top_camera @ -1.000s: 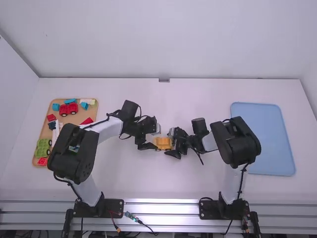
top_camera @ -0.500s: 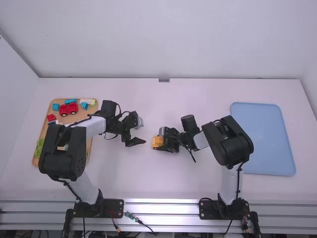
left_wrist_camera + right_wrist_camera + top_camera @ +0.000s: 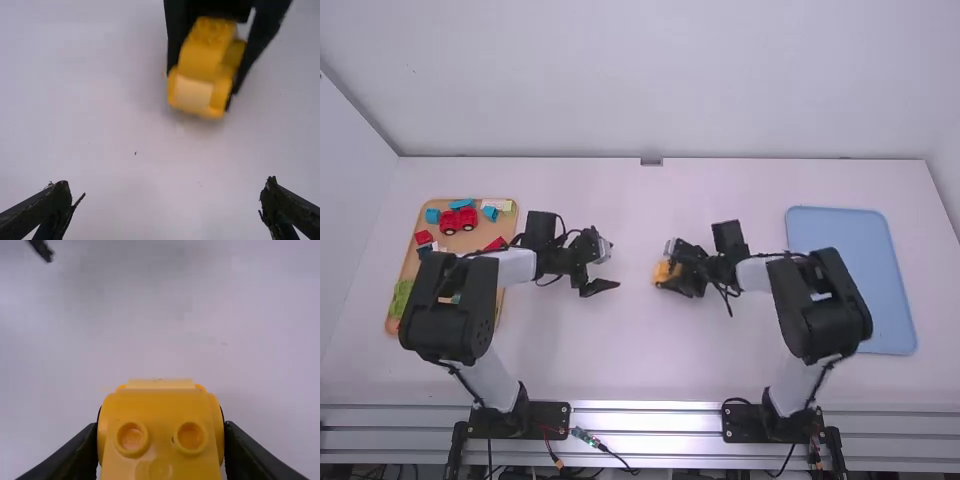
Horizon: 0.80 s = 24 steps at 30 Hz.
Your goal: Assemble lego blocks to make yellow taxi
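Yellow taxi (image 3: pixel 202 60), one: is pinched by right gripper (image 3: pixel 161 437), mid-frame, left of blue tray (image 3: pixel 850 235); left gripper (image 3: pixel 167 192), spread.

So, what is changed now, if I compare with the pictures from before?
The left hand has backed away from the yellow block build, to the left, and is open. The right hand has taken hold and has carried the build to the right and slightly farther from the high camera. The wooden tray and blue tray stayed in place.
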Tool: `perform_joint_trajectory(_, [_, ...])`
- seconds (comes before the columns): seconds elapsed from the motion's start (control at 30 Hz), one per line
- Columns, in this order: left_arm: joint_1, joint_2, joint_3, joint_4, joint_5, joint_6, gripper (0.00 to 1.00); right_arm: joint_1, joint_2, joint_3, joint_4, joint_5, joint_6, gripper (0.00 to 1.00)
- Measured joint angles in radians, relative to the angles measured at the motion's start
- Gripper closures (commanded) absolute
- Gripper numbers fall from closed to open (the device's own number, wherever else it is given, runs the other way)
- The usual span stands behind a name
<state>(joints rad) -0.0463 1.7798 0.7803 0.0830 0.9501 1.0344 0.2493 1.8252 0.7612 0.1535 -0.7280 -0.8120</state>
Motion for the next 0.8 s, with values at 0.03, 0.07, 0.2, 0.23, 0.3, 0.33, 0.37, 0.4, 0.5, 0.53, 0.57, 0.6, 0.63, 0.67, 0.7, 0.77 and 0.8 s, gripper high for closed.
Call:
perform_joint_trajectory(0.03, [0.000,0.000,-0.008,0.041,0.000,-0.023,0.01,-0.032,-0.061,0.000,-0.035,0.040,-0.003,0.65])
perform_joint_trajectory(0.07, [0.000,0.000,-0.010,0.057,0.000,-0.033,0.01,-0.047,-0.085,0.000,-0.050,0.058,-0.006,0.65])
perform_joint_trajectory(0.2, [-0.002,0.000,-0.025,0.181,0.000,-0.117,0.01,-0.183,-0.237,0.000,-0.109,0.175,0.022,0.66])
perform_joint_trajectory(0.23, [-0.002,0.000,-0.026,0.192,0.000,-0.125,0.01,-0.196,-0.246,0.000,-0.111,0.184,0.028,0.66])
perform_joint_trajectory(0.3, [-0.003,0.000,-0.030,0.221,0.000,-0.154,0.01,-0.271,-0.282,0.000,-0.115,0.232,0.064,0.67])
perform_joint_trajectory(0.33, [-0.004,0.000,-0.030,0.234,0.000,-0.172,0.01,-0.323,-0.295,0.000,-0.110,0.258,0.090,0.67])
perform_joint_trajectory(0.37, [-0.005,0.000,-0.030,0.242,0.000,-0.177,0.01,-0.354,-0.299,0.000,-0.108,0.270,0.105,0.68])
perform_joint_trajectory(0.4, [-0.005,0.000,-0.030,0.249,0.000,-0.183,0.01,-0.380,-0.302,0.000,-0.105,0.280,0.117,0.68])
perform_joint_trajectory(0.5, [-0.006,0.000,-0.030,0.291,0.001,-0.210,0.01,-0.513,-0.302,-0.002,-0.095,0.312,0.180,0.67])
perform_joint_trajectory(0.53, [-0.005,0.000,-0.030,0.315,0.000,-0.229,0.01,-0.559,-0.302,-0.008,-0.073,0.320,0.205,0.66])
perform_joint_trajectory(0.57, [-0.005,0.000,-0.031,0.335,0.000,-0.243,0.01,-0.599,-0.302,-0.015,-0.052,0.326,0.226,0.66])
perform_joint_trajectory(0.6, [-0.006,0.000,-0.031,0.344,0.000,-0.251,0.01,-0.616,-0.300,-0.018,-0.042,0.328,0.236,0.66])
perform_joint_trajectory(0.63, [-0.005,0.000,-0.031,0.361,0.000,-0.264,0.01,-0.652,-0.292,-0.025,-0.013,0.331,0.259,0.66])
perform_joint_trajectory(0.67, [-0.005,0.000,-0.031,0.369,0.000,-0.272,0.01,-0.671,-0.282,-0.027,0.006,0.333,0.273,0.66])
perform_joint_trajectory(0.7, [-0.005,0.000,-0.031,0.380,0.000,-0.283,0.01,-0.709,-0.253,-0.034,0.048,0.336,0.299,0.65])
perform_joint_trajectory(0.77, [-0.005,0.000,-0.031,0.386,0.001,-0.290,0.01,-0.744,-0.217,-0.043,0.091,0.337,0.321,0.65])
perform_joint_trajectory(0.8, [-0.005,0.000,-0.031,0.390,0.001,-0.295,0.01,-0.768,-0.185,-0.052,0.121,0.338,0.338,0.65])
